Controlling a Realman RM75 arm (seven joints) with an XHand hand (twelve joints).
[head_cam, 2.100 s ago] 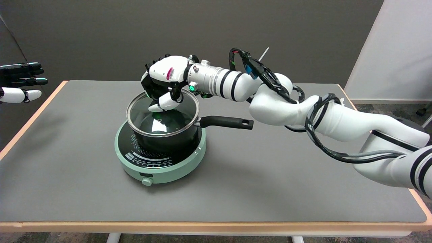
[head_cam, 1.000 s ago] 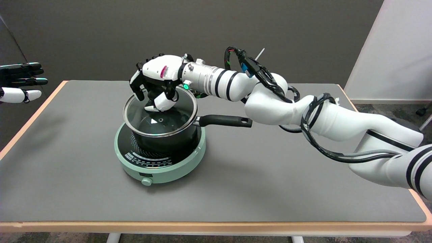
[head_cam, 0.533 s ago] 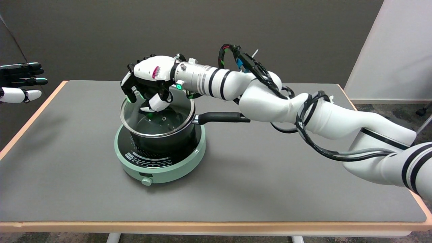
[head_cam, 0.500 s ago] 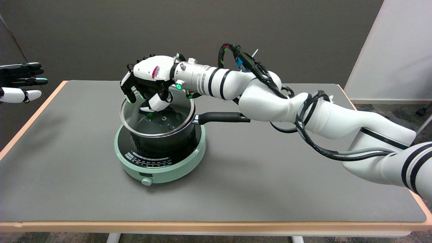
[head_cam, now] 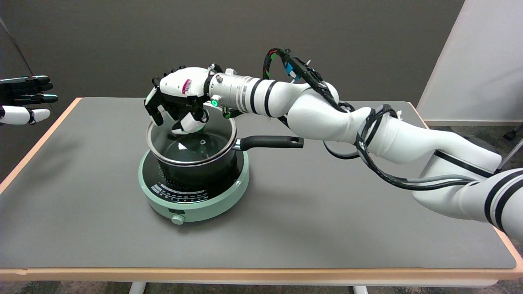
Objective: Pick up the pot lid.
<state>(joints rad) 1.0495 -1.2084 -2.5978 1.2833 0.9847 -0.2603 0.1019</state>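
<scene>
One pot [head_cam: 196, 163] stands on one mint-green induction cooker [head_cam: 194, 192], which sits on the grey bench [head_cam: 327, 212] left of its middle. The pot is black with a metal rim, and its single black handle [head_cam: 269, 142] points to the picture's right, level with the rim. The cooker has one round knob [head_cam: 177, 219] on its near side and a ring of white markings on its dark top.

One glass pot lid [head_cam: 192, 141] with a metal edge lies over the pot's mouth. It looks tilted, its far left edge raised under the right hand [head_cam: 177, 100] and its near edge low against the pot's rim; the exact contact along the rim is hard to read through the glass.

The right hand reaches in from the picture's right at the end of one white arm [head_cam: 327, 118] with black bands and a bundle of black cables. The hand hangs palm-down over the far left part of the lid, fingers [head_cam: 153, 112] curled down and the white thumb tip tucked beneath. The lid's small centre fitting is in plain view, clear of the hand; I cannot tell whether the hand truly grasps the lid or only cups it.

One other hand, the left hand [head_cam: 24, 98], shows at the picture's upper left, in the air beyond the bench edge, fingers stretched out.
</scene>
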